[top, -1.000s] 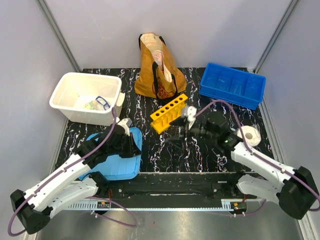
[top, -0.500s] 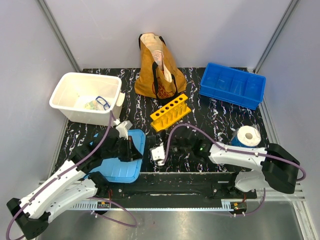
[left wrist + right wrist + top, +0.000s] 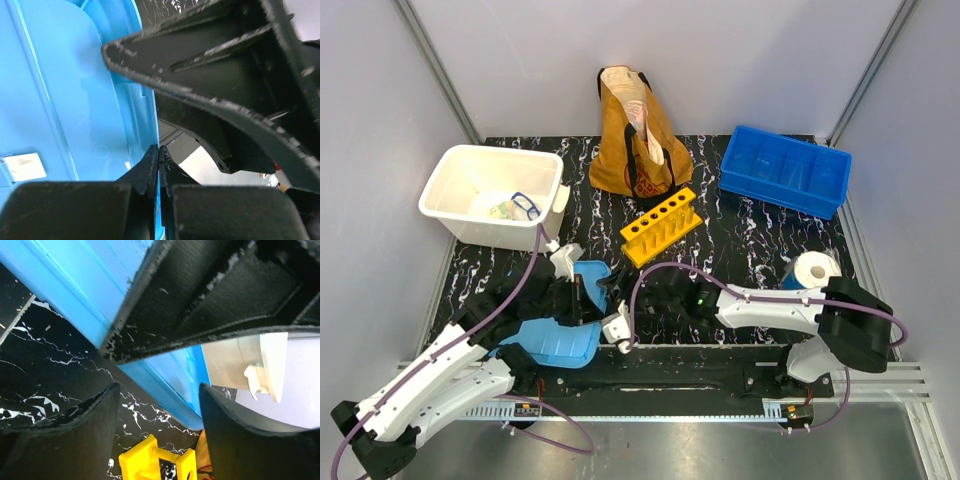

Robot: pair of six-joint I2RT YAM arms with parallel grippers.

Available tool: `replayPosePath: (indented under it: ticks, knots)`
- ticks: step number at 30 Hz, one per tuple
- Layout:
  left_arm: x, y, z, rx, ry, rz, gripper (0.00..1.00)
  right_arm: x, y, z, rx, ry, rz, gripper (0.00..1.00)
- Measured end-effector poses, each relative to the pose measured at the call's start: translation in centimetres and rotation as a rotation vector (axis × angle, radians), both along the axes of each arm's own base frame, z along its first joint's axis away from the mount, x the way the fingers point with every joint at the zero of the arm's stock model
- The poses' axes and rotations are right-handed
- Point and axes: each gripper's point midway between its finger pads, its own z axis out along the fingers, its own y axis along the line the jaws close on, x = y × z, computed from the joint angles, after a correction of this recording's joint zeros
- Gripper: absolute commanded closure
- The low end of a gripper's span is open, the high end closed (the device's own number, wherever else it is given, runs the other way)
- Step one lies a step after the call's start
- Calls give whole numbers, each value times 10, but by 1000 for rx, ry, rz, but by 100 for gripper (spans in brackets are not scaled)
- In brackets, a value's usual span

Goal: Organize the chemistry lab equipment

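Note:
The yellow six-hole test-tube rack (image 3: 660,225) lies empty on the black marbled table, mid-back; one end of it shows in the right wrist view (image 3: 155,462). My left gripper (image 3: 582,297) is shut on the thin right edge of a light blue lid (image 3: 555,340), with the edge pinched between its jaws (image 3: 159,150). My right gripper (image 3: 612,287) reaches left across the table and is open and empty (image 3: 160,407), just beside the left gripper at the lid's edge (image 3: 165,385). Thin tubes and a blue stick are out of view.
A white bin (image 3: 485,190) with small items stands back left. A mustard tote bag (image 3: 635,140) is at the back centre, a blue divided tray (image 3: 785,178) back right, and a white roll (image 3: 817,268) at the right.
My right arm has swung from beside the yellow rack down and left to the lid's right edge, close to the left gripper. The left gripper stays shut on the lid.

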Motion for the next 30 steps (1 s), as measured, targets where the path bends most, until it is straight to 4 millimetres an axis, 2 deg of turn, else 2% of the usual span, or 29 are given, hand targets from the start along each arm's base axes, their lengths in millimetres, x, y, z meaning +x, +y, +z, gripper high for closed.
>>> replayPosePath:
  ticks: [5, 8, 10, 12, 14, 16, 20, 24, 26, 30]
  knots:
    - [-3, 5, 5, 19, -7, -7, 100, -4, 11, 9, 14, -49, 32, 77]
    - [-1, 8, 12, 35, -25, -3, 97, -6, 11, 8, -1, -95, 50, 90]
    - [-1, 9, 13, 44, -25, -5, 79, -7, 12, 8, -5, -118, 54, 94]
    - [-2, 10, 15, 51, -26, -11, 58, -6, 11, 7, -12, -129, 45, 97]
    - [-2, 11, 25, 47, -48, -17, 39, -6, 6, -4, -50, -117, 38, 99]
    - [2, 11, 45, 34, -92, -16, 21, -10, 2, -12, -72, -97, 37, 100]
    - [18, 19, 102, 36, -225, 36, 3, -15, -2, -8, -66, -55, 21, 100]
    - [38, 38, 168, 46, -393, 145, 1, -19, -8, 21, 12, -3, -14, 100]
    - [46, 50, 194, 51, -468, 204, 1, -24, -11, 43, 70, 15, -20, 100]
    - [51, 72, 222, 76, -558, 288, 1, -29, -25, 73, 133, 36, -41, 100]
